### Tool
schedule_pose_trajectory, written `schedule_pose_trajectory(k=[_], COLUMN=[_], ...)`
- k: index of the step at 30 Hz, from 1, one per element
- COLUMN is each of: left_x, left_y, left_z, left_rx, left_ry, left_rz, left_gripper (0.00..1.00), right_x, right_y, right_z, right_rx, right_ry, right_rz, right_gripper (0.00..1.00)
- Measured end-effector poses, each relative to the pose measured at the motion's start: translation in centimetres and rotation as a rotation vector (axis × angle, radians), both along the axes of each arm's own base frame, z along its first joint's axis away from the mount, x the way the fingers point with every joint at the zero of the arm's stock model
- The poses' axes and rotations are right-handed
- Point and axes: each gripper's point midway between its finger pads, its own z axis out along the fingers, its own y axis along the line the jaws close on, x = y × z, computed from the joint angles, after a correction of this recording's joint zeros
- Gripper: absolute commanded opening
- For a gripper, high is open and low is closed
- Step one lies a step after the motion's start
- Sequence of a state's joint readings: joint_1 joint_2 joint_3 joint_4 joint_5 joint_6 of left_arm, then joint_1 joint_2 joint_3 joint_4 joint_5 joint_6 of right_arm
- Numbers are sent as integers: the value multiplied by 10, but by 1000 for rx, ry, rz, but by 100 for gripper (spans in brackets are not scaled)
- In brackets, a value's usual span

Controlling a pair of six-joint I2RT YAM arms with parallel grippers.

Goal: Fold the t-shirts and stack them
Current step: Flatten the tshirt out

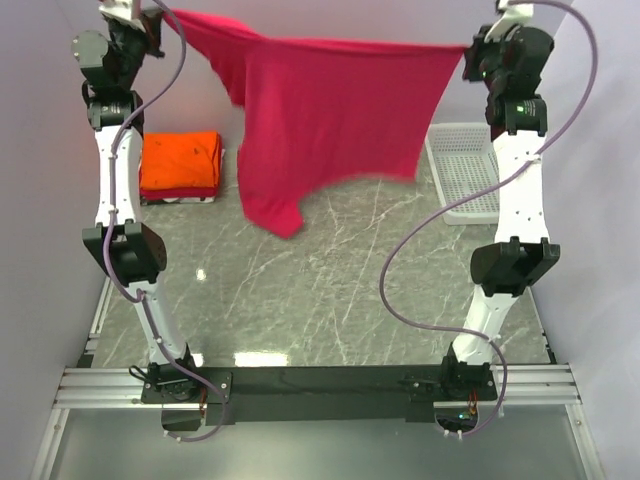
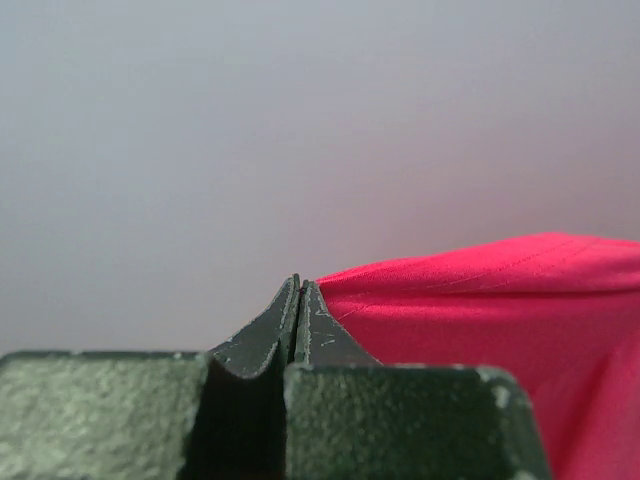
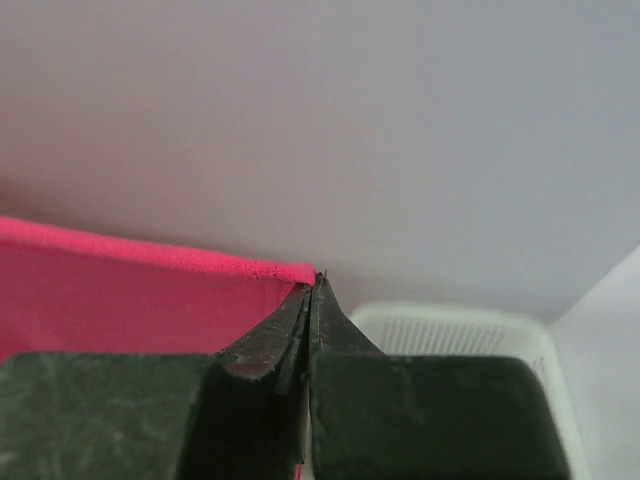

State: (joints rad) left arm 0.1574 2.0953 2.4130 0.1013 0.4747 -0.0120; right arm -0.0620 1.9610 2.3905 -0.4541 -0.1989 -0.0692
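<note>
A crimson-pink t-shirt (image 1: 330,120) hangs spread in the air at the back of the table, stretched between both arms. My left gripper (image 1: 160,15) is shut on its left top corner, and the cloth (image 2: 500,300) runs off to the right of the closed fingertips (image 2: 298,290). My right gripper (image 1: 468,50) is shut on the right top corner; the hem (image 3: 150,255) ends at its closed tips (image 3: 315,285). The shirt's lower edge dangles just above the table. A folded stack with an orange t-shirt (image 1: 180,160) on a red one lies at the back left.
A white plastic mesh basket (image 1: 465,170) stands at the back right beside the right arm, also showing in the right wrist view (image 3: 450,335). The grey marble tabletop (image 1: 320,300) lies below the hanging shirt. Plain walls close in the back and sides.
</note>
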Motion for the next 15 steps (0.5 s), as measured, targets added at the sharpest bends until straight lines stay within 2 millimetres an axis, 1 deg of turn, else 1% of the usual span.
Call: schedule_pose_trajectory(k=[1, 3, 5, 6, 7, 8, 9, 11, 12, 13, 15], left_x=[-2, -12, -29, -37, -43, -52, -57, -68, -71, -73, -72], left_y=[1, 3, 2, 2, 1, 0, 0, -2, -2, -3, -5], left_z=[11, 40, 69, 81, 86, 93, 95, 94, 86, 72, 36], left_rx=[-7, -9, -7, -4, -1, 3, 6, 30, 45, 63, 98], left_ry=[-41, -145, -246, -287, -308, -329, -338, -341, -329, -302, -229], left_rz=[8, 23, 30, 34, 34, 34, 35, 34, 32, 30, 20], left_gripper=[1, 1, 1, 1, 1, 1, 1, 1, 1, 1, 1], right_x=[0, -5, -15, -19, -26, -31, -38, -46, -48, -48, -41], right_y=[1, 2, 3, 3, 4, 4, 4, 5, 6, 7, 10], right_z=[15, 47, 78, 89, 102, 110, 119, 124, 119, 110, 74], right_rx=[5, 18, 27, 30, 28, 26, 23, 16, 10, 4, -12], right_ry=[-46, -148, -244, -275, -314, -341, -367, -389, -382, -361, -284], right_rz=[-4, -12, -15, -14, -13, -13, -11, -8, -4, 3, 21], right_gripper=[0, 0, 0, 0, 0, 0, 0, 0, 0, 0, 0])
